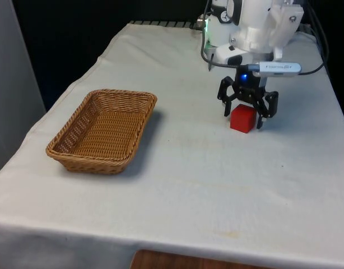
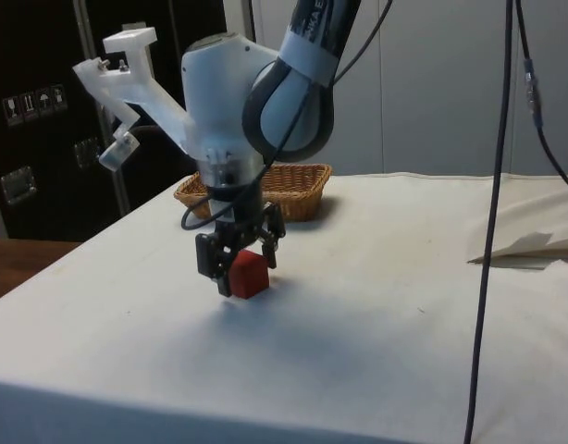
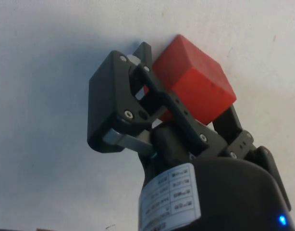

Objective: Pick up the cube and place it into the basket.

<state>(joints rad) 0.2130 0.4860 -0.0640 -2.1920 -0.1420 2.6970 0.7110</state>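
On the table (image 1: 177, 185), the red cube (image 1: 242, 119) sits between the 2 fingers (image 1: 227, 108) — spread apart, not gripping.

cube (image 3: 193, 82) far side hidden by tool (image 3: 186, 103) | basket (image 2: 298, 190) part-hidden (side view)

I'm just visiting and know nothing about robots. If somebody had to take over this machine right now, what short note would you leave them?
End effector: down at the table, fingers on either side of the red cube. They are open and not pressing on it yet.
Red cube: looks to be resting on the white cloth, toward the front view's right.
Wicker basket: stands toward the front view's left, well apart from the cube, nothing in it.
Done: the arm has reached the cube.
Left: close the grip, lift the cube, carry it across to the basket and let go inside.
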